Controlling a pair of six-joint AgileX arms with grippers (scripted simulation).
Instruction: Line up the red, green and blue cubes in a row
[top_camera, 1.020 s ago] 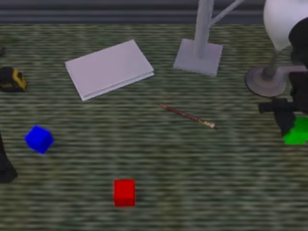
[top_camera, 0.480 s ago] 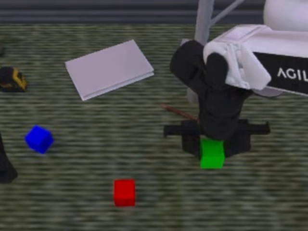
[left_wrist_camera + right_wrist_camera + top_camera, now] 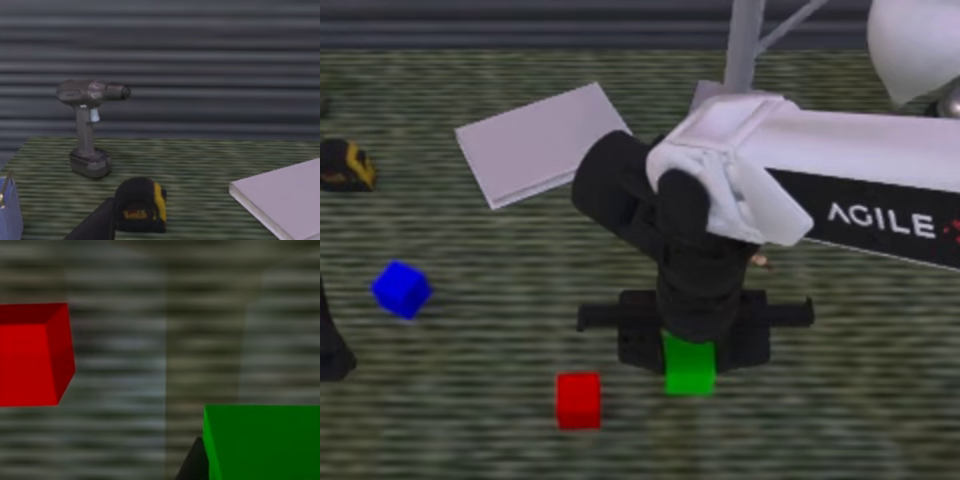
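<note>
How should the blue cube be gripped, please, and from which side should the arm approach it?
Probably from straight above, closing on two opposite flat faces. The blue cube sits alone on the table's left side, turned at an angle to the table edges, so the fingers should turn to match its faces. Nothing crowds it. The right end effector is occupied with the green cube.

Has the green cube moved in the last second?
Yes. Held by the right gripper, the green cube has travelled from the table's right edge leftward, now near the unmoved red cube.
</note>
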